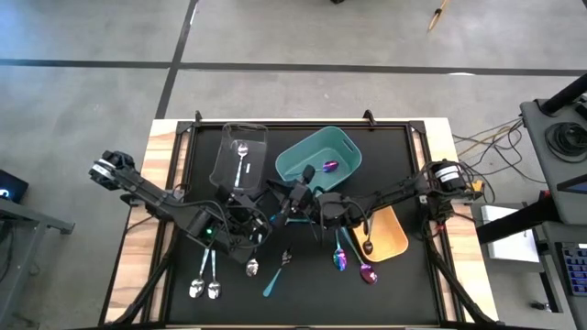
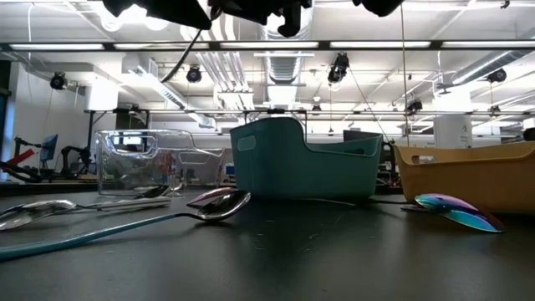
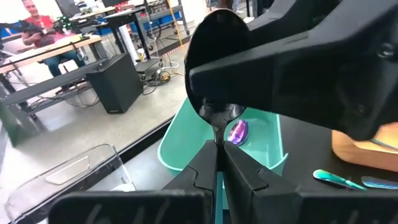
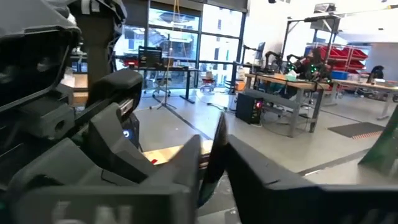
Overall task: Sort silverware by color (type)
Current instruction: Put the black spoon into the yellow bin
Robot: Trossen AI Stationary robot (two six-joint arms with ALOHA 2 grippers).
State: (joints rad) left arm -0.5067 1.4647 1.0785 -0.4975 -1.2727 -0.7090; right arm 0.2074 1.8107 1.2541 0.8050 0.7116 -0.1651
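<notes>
My left gripper (image 3: 216, 163) is clamped on the dark spoon (image 3: 217, 62), which stands up into my right gripper (image 4: 211, 163) beside the teal bin (image 1: 341, 147); its grip I can't tell.

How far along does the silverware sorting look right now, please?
Partly done. A silver spoon lies in the clear bin, a purple spoon in the teal bin, a dark spoon in the orange bin. In hand: the left gripper and right gripper both pinch a dark spoon mid-air. Left: about eight utensils on the black mat.
</notes>
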